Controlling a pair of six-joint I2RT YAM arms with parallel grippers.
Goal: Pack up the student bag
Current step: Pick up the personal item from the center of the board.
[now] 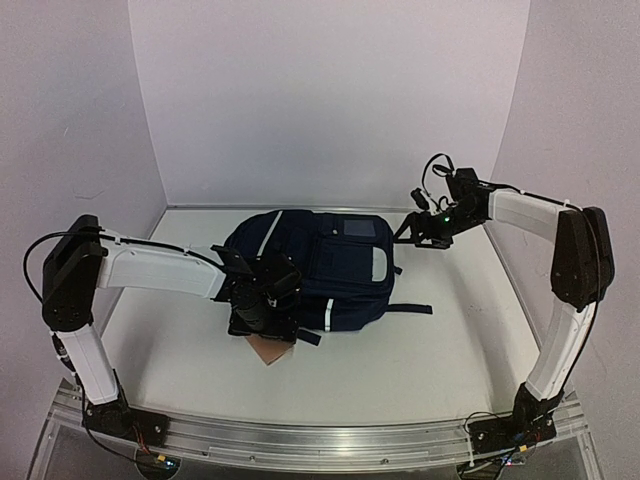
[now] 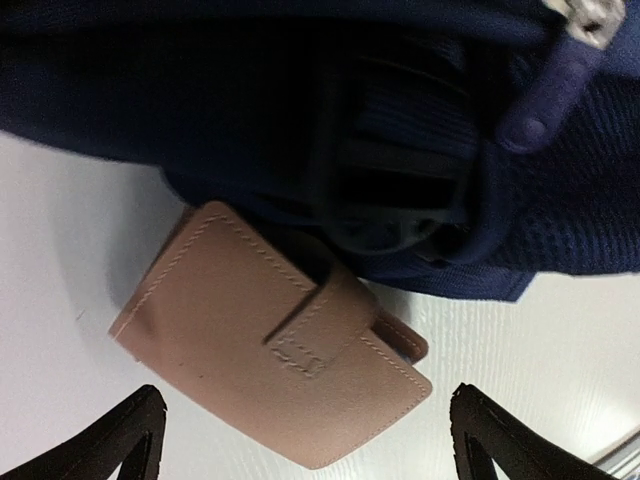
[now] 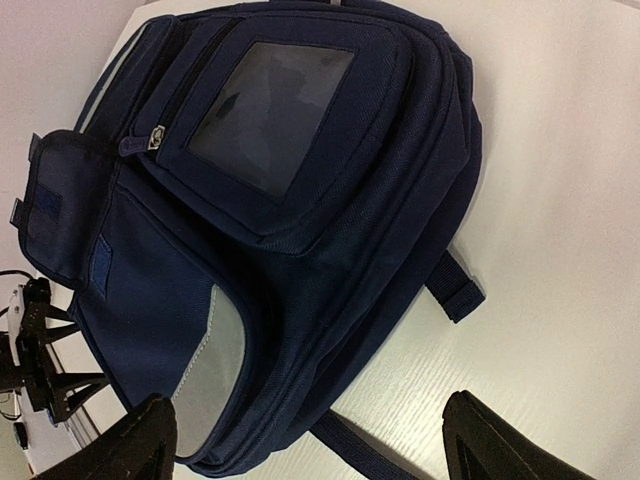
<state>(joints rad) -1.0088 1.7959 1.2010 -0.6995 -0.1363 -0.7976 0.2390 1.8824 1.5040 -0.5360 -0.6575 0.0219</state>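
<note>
The student bag (image 1: 330,270) is a dark navy backpack lying flat in the middle of the white table, also filling the right wrist view (image 3: 280,220) and the top of the left wrist view (image 2: 400,130). A tan leather wallet (image 2: 270,345) lies on the table at the bag's near left edge; from above only its corner (image 1: 268,352) shows. My left gripper (image 2: 305,440) hangs open directly over the wallet, touching nothing. My right gripper (image 3: 310,440) is open in the air beside the bag's far right corner, holding nothing.
A black strap (image 1: 412,309) trails from the bag's right side onto the table. White walls close in the table at the back and both sides. A metal rail (image 1: 320,440) carrying the arm bases runs along the near edge.
</note>
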